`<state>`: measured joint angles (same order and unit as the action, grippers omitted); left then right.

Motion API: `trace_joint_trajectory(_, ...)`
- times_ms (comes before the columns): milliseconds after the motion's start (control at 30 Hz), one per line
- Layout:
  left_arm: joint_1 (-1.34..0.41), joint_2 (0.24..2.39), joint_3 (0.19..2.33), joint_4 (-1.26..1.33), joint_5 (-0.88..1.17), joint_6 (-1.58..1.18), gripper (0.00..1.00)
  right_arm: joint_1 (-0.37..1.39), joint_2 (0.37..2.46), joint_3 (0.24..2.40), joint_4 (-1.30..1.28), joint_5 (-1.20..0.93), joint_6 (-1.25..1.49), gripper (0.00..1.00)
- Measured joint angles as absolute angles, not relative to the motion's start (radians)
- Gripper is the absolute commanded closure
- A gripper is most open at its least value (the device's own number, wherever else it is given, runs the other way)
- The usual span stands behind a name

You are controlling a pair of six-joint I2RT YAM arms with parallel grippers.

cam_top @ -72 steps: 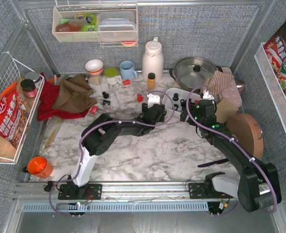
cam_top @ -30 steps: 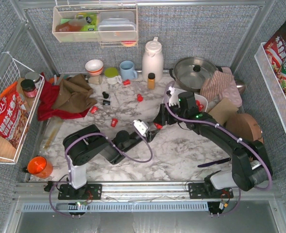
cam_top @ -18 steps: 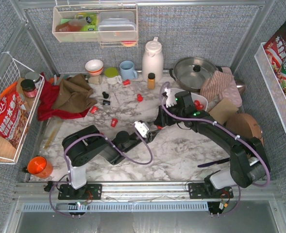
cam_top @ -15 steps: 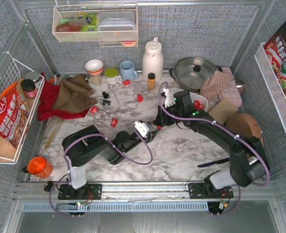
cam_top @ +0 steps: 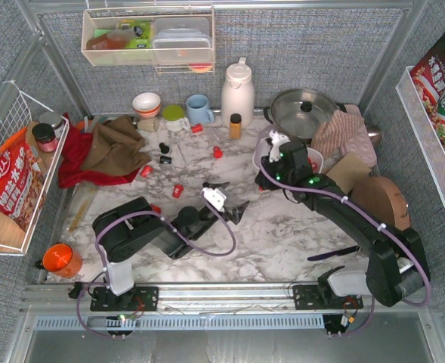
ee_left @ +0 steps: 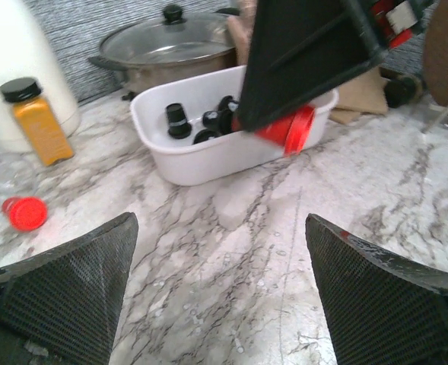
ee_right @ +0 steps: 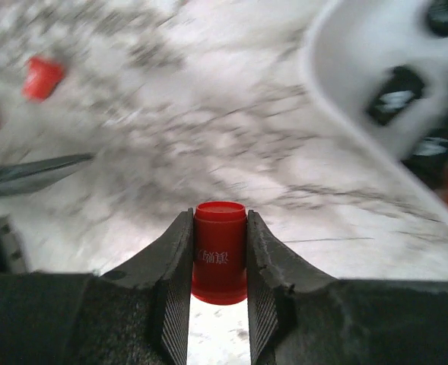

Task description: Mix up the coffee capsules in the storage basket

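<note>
My right gripper is shut on a red coffee capsule, which stands upright between its fingers. In the left wrist view that capsule hangs at the front rim of the white storage basket; several black capsules lie inside. From above, the right gripper covers most of the basket. My left gripper stands wide open over bare marble, nothing between its fingers. Loose red capsules and black ones lie on the table to the left.
An amber bottle, a white thermos and a lidded pot stand behind the basket. A blue mug, bowls and red and brown cloths fill the back left. A round wooden board lies at the right.
The right gripper shut on a red capsule from the left gripper and carried it back right to the basket's rim. The left gripper opened wide.
</note>
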<state>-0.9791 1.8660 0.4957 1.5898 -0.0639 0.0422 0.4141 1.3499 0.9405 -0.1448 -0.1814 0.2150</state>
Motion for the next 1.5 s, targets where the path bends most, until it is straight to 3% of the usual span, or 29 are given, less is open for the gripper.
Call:
trace_joint_trajectory(233,-0.980,1.802,0.469,1.575,-0.271,-0.065,0.01,0.338,1.307,0.903,-0.060,0.254,0.234,1.00)
trace_joint_trajectory(333,-0.980,1.741,0.482,1.490,-0.356,-0.117,0.01,0.284,1.351,0.901,0.000,0.375,0.242,0.93)
trace_joint_trajectory(433,-0.980,1.669,0.558,1.274,-0.444,-0.167,0.01,0.236,1.429,0.931,0.028,0.432,0.249,0.77)
trace_joint_trajectory(600,-0.966,1.619,0.735,0.831,-0.612,-0.248,0.01,0.190,1.575,1.035,0.053,0.451,0.225,0.38)
trace_joint_trajectory(733,-0.957,1.578,0.741,0.578,-0.704,-0.305,0.01,0.158,1.647,1.105,0.043,0.443,0.204,0.23)
trace_joint_trajectory(967,-0.930,1.423,0.657,0.367,-0.807,-0.433,0.01,0.161,1.567,1.101,0.012,0.374,0.223,0.20)
trace_joint_trajectory(1500,-0.804,1.275,0.559,0.075,-0.854,-0.729,0.01,0.366,1.121,0.691,-0.002,0.237,0.260,0.24)
